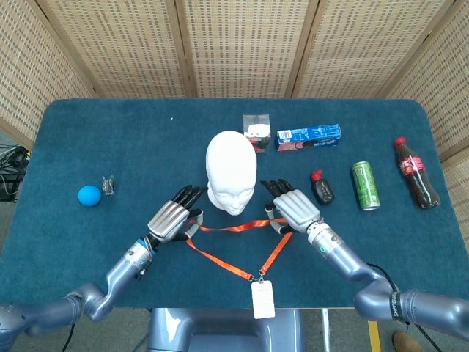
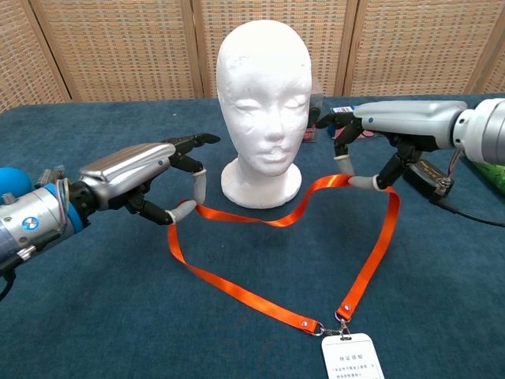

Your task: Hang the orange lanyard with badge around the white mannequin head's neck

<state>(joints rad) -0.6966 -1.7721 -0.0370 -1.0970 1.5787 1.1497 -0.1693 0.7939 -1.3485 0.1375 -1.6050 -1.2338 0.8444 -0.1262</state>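
Observation:
The white mannequin head (image 1: 231,172) stands upright mid-table, face toward me (image 2: 263,103). The orange lanyard (image 2: 369,260) is stretched in front of its base, and its top strap sags between my two hands. My left hand (image 2: 142,178) pinches the strap's left end between thumb and a finger, the other fingers spread; the head view also shows this hand (image 1: 174,218). My right hand (image 2: 387,130) pinches the right end, to the right of the neck (image 1: 291,207). The strap's lower loop lies on the cloth (image 1: 220,259), running to the white badge (image 2: 351,357) at the front edge.
A blue ball (image 1: 89,194) and a small metal clip (image 1: 110,185) lie at the left. Behind the head are a small box (image 1: 256,130) and a blue box (image 1: 308,136). At the right are a black object (image 1: 322,187), a green can (image 1: 366,185) and a cola bottle (image 1: 416,172).

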